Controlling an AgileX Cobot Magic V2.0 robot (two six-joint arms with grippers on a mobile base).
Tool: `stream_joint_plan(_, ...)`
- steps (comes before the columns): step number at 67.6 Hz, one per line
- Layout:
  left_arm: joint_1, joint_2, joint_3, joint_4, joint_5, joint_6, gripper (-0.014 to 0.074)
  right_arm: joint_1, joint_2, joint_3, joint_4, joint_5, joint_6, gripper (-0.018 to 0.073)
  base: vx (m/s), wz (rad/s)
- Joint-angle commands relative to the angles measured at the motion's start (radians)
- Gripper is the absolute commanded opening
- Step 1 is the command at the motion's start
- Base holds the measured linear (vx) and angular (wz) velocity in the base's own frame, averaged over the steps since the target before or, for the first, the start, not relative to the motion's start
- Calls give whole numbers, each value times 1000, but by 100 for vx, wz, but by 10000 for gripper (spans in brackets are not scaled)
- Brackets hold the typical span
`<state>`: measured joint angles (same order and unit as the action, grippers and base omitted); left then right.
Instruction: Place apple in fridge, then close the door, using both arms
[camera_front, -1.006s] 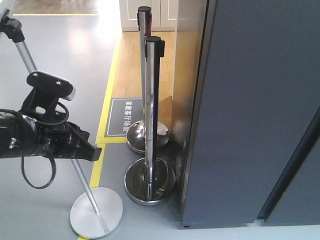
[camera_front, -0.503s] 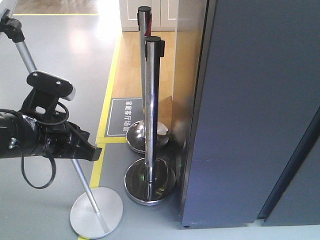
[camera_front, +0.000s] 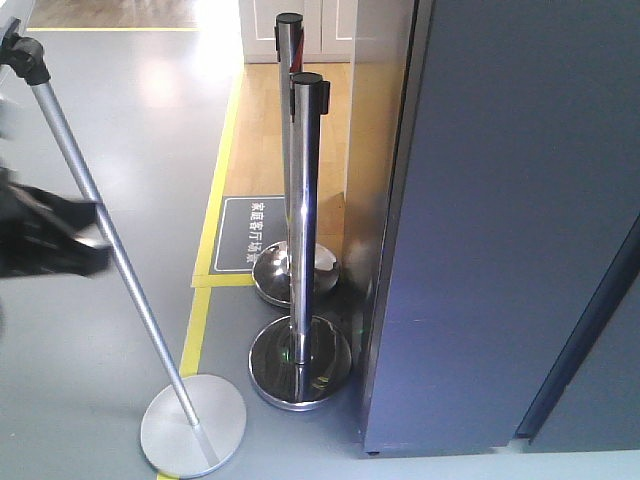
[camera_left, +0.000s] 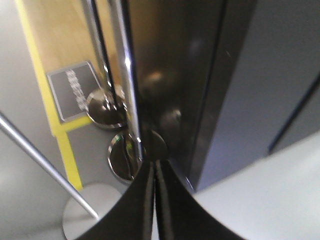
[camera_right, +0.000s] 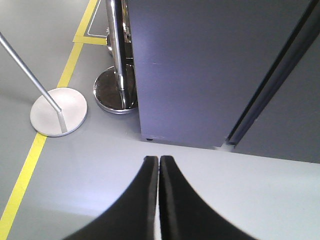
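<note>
The fridge (camera_front: 380, 150) stands at the right and shows only dark grey outer faces. Its door (camera_front: 520, 200) is shut, and the same panel appears as the door (camera_right: 200, 65) in the right wrist view. The apple is out of view. My left arm (camera_front: 40, 240) is a black blur at the left edge of the front view. My left gripper (camera_left: 154, 164) is shut with nothing in it, pointing towards the fridge's lower left corner (camera_left: 200, 170). Over the pale floor before the fridge, my right gripper (camera_right: 158, 159) is shut and empty too.
Two chrome stanchions (camera_front: 303, 200) on round bases (camera_front: 300, 362) stand close to the fridge's left side. A silver slanted pole (camera_front: 110, 250) on a flat round base (camera_front: 193, 425) crosses the left. Yellow floor tape (camera_front: 205, 260) borders a dark floor sign (camera_front: 252, 232).
My left arm has swung up and to the left and is now blurred. Its wrist mount and cable loop have left the front view. Nothing else has moved.
</note>
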<state>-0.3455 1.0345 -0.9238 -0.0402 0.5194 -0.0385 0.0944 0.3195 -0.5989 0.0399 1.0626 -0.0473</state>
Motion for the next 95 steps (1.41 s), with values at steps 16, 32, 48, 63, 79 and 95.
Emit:
stream_joint_plan(16, 223, -293, 210, 0, -180, -8, -6, -1, 10, -25, -2, -56, -3, -3, 0, 0)
stream_joint_plan(32, 323, -534, 453, 0, -250, -8, -6, -1, 10, -25, -1, -56, -3, -3, 0, 0)
stream_joint_plan(48, 328, -729, 644, 0, -346, -8, -6, -1, 10, -25, -1, -56, -3, -3, 0, 0)
stream_joint_plan(63, 328, -895, 766, 0, -388, -8, -6, -1, 10, -25, -1, -56, -3, -3, 0, 0)
stream_joint_plan(79, 324, -1070, 846, 0, -403, -8, -6, -1, 11, -25, -2, -57, -3, -3, 0, 0)
stream_joint_plan(95, 305, -1064, 931, -1, -502, -9, -6, -1, 7, -25, -1, -53, -3, -3, 0, 0)
